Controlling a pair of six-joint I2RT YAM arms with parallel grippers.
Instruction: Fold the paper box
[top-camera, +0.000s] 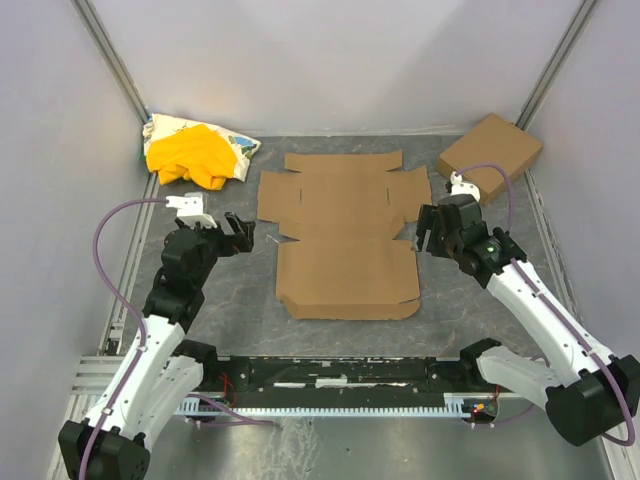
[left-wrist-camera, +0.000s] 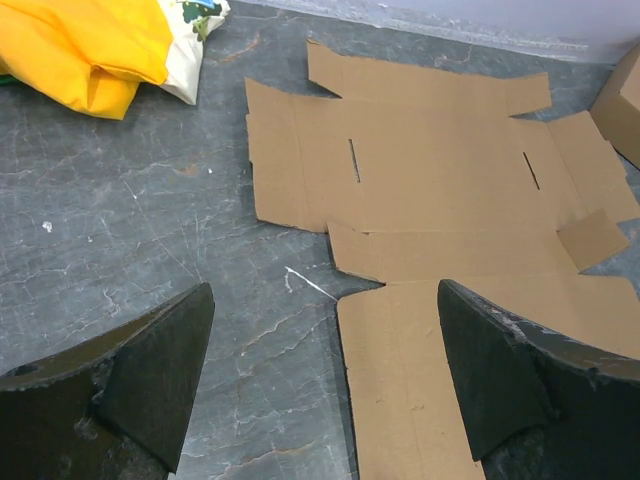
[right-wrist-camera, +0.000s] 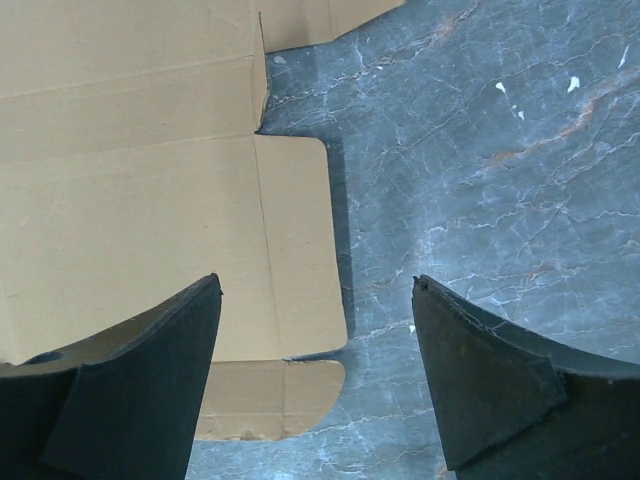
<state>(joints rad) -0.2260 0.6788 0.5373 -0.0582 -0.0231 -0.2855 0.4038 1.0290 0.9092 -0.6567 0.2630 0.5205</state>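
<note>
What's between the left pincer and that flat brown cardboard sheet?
Grey marbled tabletop with a thin white sliver separates the left pincer from the brown cardboard sheet, per the left wrist view.

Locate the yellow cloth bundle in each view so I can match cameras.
Top external: cloth bundle at the far left corner, left of the paper box.
Left wrist: cloth bundle in the top-left corner.
Right wrist: not in view.
Shared landmark: the flat, unfolded paper box, the only thing in all three; it fills the left side of the right wrist view.
</note>
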